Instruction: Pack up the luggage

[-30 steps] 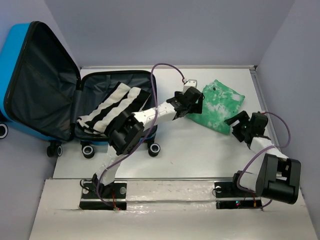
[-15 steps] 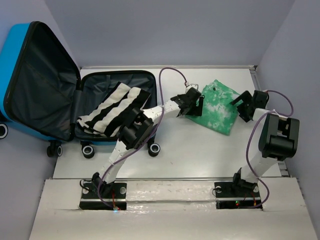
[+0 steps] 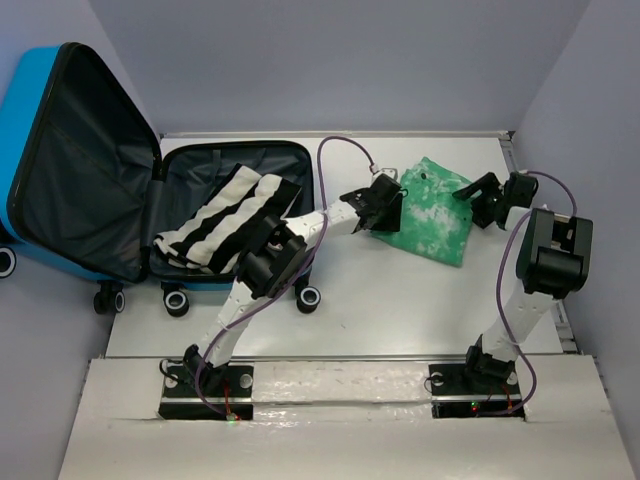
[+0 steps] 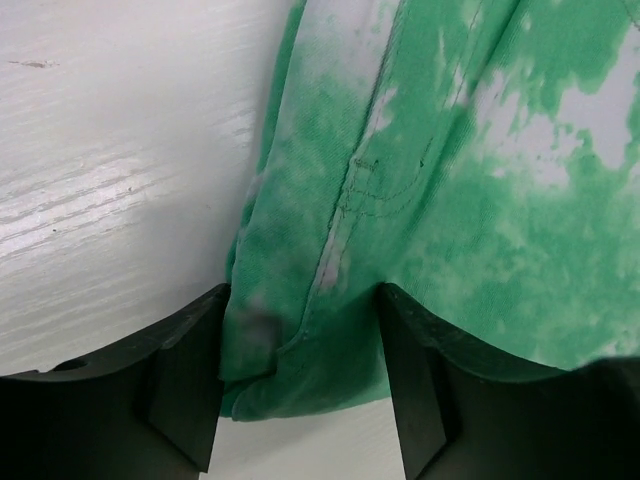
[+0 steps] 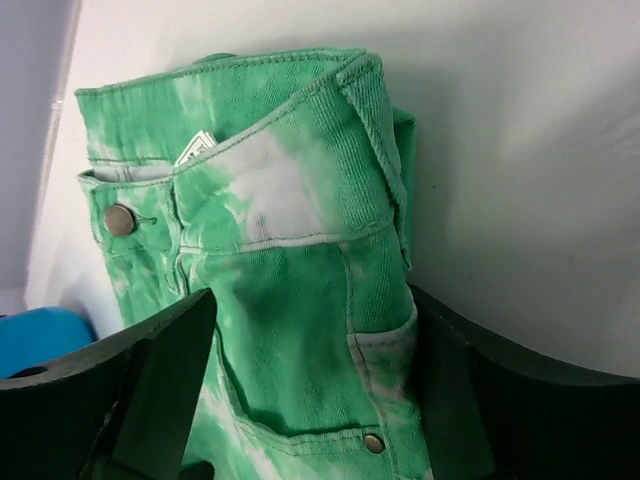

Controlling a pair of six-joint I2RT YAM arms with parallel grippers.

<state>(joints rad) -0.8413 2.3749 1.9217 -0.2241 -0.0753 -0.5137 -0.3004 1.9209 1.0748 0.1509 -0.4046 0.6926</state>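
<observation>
The left gripper had its jaws on either side of a fold at the left edge of the green trousers. The right gripper straddled their waistband end. Cloth filled both gaps, but whether either was clamped could not be told. The luggage lay open at the far left corner of the table, left of both jaws and nearer the left gripper, with a striped garment inside. From overhead, the fingertips were too small to make out.

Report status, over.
Left end effector and right end effector straddling green jeans, clamped or not unclear. Luggage open, striped cloth inside. No obstruction seen.
</observation>
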